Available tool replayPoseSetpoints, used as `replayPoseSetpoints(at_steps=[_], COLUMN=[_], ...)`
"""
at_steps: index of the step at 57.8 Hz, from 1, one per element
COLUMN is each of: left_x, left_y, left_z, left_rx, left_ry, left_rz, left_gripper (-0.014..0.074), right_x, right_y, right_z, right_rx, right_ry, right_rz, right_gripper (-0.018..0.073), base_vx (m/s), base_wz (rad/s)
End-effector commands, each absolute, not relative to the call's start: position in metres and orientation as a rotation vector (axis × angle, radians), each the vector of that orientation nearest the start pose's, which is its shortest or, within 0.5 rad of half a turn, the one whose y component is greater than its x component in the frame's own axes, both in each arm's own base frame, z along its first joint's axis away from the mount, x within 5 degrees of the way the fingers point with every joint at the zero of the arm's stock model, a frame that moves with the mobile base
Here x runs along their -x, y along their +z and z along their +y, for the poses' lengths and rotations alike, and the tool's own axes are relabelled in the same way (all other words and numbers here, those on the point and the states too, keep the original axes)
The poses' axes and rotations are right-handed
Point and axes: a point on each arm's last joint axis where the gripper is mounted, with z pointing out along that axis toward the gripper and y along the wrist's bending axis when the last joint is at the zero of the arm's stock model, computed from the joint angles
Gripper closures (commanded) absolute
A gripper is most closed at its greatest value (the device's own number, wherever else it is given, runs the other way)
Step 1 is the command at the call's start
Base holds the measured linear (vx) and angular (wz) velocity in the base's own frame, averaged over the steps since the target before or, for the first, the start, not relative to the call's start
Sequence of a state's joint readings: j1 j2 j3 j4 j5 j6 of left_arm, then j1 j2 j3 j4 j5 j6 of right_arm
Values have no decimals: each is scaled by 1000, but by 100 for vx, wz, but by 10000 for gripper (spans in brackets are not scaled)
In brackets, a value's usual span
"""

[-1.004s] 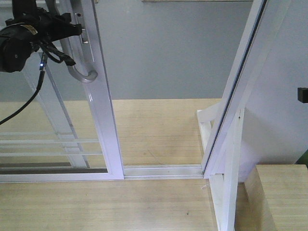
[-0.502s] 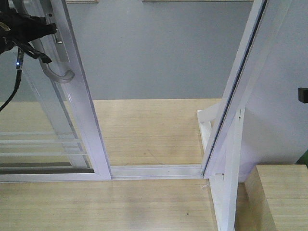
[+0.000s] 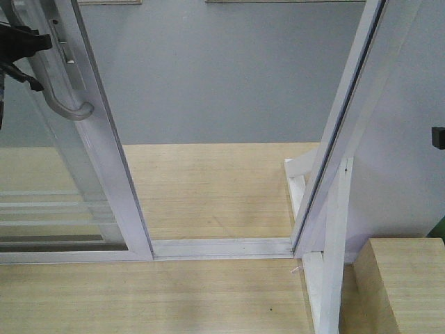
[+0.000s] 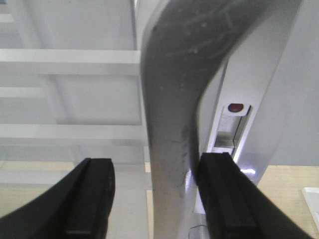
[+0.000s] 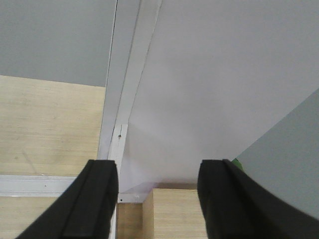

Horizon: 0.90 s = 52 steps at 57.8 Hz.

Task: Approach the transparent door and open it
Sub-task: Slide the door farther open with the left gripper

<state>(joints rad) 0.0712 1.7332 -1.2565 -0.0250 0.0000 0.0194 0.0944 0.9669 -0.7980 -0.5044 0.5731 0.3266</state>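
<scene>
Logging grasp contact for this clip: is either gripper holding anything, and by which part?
The left gripper straddles the transparent door's curved handle; the right finger touches it, the left stands apart. The right gripper is open, holding nothing.

Transparent door (image 3: 104,160) slid further left along floor track (image 3: 222,247); gap wider; left gripper (image 3: 17,52) moved left with handle (image 3: 59,90).

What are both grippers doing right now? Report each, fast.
Left gripper: open, straddling the door handle, right finger touching it.
Right gripper: open, holding nothing.
</scene>
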Motion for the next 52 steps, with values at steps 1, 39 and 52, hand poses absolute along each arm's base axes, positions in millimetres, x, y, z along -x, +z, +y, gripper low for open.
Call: replayPoseSetpoints(at_steps=[1,39,52], left_x=[-399,-320,-283], left_y=[326,394,384], left_z=[48,30,17], left_rx=[114,28,-46], left_ry=[84,92,90], left_rz=[1799,1942,1979], left_gripper=[117,117,125], right_x=[-198,-198,-198], right_y=[346,346,346], right_z=[-6,-5,-5], right_rx=[92,95,93], right_ry=[-306,-302,-302], right_rz=[2060,2052,2054], right_gripper=[117,117,117], base_vx=[0,0,0], base_wz=[0,0,0])
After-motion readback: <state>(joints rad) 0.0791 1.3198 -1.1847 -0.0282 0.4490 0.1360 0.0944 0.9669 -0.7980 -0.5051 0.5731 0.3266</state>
